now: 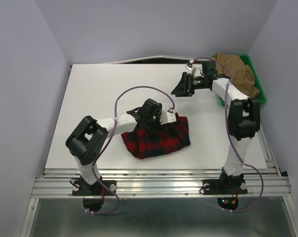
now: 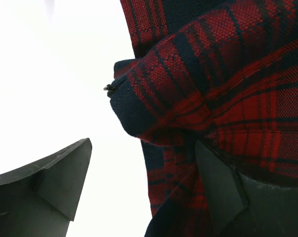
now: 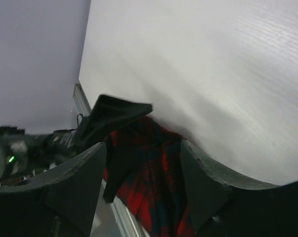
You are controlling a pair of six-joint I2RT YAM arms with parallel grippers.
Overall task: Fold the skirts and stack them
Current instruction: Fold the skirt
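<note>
Two grippers stood with their jaws spread and nothing pinched between them. The left gripper [image 2: 144,165] hung low at the edge of the red plaid skirt [image 2: 223,84]. One of its fingers [image 2: 50,185] was over bare white table [image 1: 99,94] and the other was over the cloth, just beside a bunched fold. That skirt lay as a rough folded heap near the middle of the table, towards the front. The right gripper [image 1: 182,87] hovered well apart from it, above the back of the table, just right of the middle. Just behind that arm, the tan skirt [image 1: 238,71] lay crumpled in the green tray [image 1: 257,91] at the far right corner.
</note>
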